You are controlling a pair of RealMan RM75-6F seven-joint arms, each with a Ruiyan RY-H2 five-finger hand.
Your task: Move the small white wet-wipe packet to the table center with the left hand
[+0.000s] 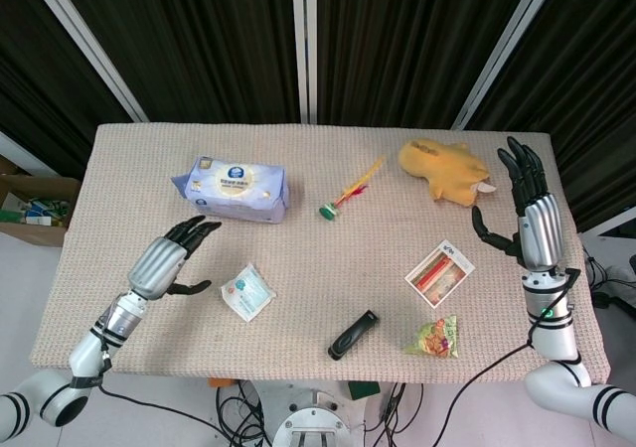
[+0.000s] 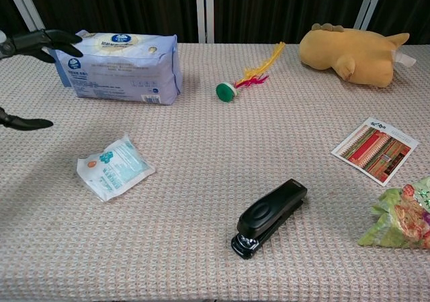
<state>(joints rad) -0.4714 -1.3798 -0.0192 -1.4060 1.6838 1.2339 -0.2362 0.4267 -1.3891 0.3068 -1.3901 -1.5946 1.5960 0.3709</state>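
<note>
The small white wet-wipe packet (image 1: 247, 292) (image 2: 113, 168), with blue print and an orange dot, lies flat on the table's front left. My left hand (image 1: 171, 260) hovers just left of it, fingers spread and empty; in the chest view only its fingertips (image 2: 47, 41) and thumb show at the left edge. My right hand (image 1: 527, 209) is raised over the table's right edge, fingers spread, holding nothing.
A large blue tissue pack (image 1: 238, 188) lies behind the packet. A green-headed feather toy (image 1: 345, 197), a yellow plush (image 1: 444, 171), a printed card (image 1: 439, 272), a black stapler (image 1: 353, 335) and a green snack bag (image 1: 433, 337) lie around the woven table top (image 1: 328, 258).
</note>
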